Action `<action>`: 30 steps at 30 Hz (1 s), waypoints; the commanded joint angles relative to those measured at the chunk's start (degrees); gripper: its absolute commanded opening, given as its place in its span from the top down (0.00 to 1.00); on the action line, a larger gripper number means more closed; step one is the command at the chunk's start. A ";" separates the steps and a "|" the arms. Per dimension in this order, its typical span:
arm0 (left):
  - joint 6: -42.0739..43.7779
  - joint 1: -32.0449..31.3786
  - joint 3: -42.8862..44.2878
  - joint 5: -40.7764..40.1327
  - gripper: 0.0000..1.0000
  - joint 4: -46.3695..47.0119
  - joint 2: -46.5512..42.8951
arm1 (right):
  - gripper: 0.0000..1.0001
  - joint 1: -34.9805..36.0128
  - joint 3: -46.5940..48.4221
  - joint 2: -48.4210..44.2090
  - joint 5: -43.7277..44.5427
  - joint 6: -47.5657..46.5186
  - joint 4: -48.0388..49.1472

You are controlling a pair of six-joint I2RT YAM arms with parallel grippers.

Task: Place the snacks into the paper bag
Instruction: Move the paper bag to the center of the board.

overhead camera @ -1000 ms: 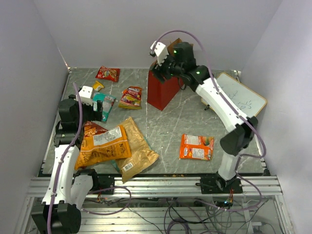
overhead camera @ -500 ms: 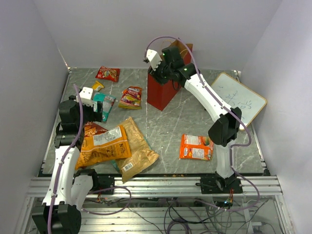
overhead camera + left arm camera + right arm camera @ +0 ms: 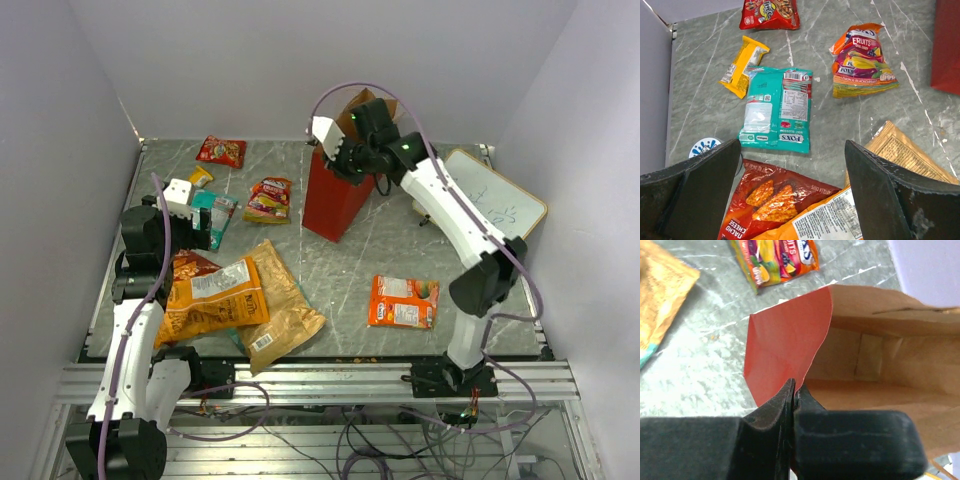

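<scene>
The red paper bag (image 3: pixel 335 200) stands at the back middle, its brown inside (image 3: pixel 875 360) showing. My right gripper (image 3: pixel 338 158) (image 3: pixel 794 385) is shut on the bag's red front wall at the rim. Snacks lie to the left: an orange chip bag (image 3: pixel 215 300), a gold bag (image 3: pixel 285 305), a red Doritos bag (image 3: pixel 765 200), a teal packet (image 3: pixel 775 110), a yellow packet (image 3: pixel 743 66), a small red packet (image 3: pixel 769 9) and a fruit-candy pack (image 3: pixel 862 60). An orange flat pack (image 3: pixel 403 301) lies at the right front. My left gripper (image 3: pixel 205 228) (image 3: pixel 791 150) hangs open above the Doritos bag, holding nothing.
A white board with scribbles (image 3: pixel 495 205) lies at the back right, beside the right arm. The table's metal frame edge (image 3: pixel 320 375) runs along the front. Walls close in the left, back and right sides.
My right gripper has shut on the paper bag's rim and moved down and toward the front, pulling the bag's mouth with it. The left arm has not moved.
</scene>
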 commanded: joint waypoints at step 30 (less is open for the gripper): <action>0.94 0.50 -1.29 4.32 0.04 2.03 -0.50 | 0.36 -8.59 -32.00 -35.59 2.42 -4.89 7.42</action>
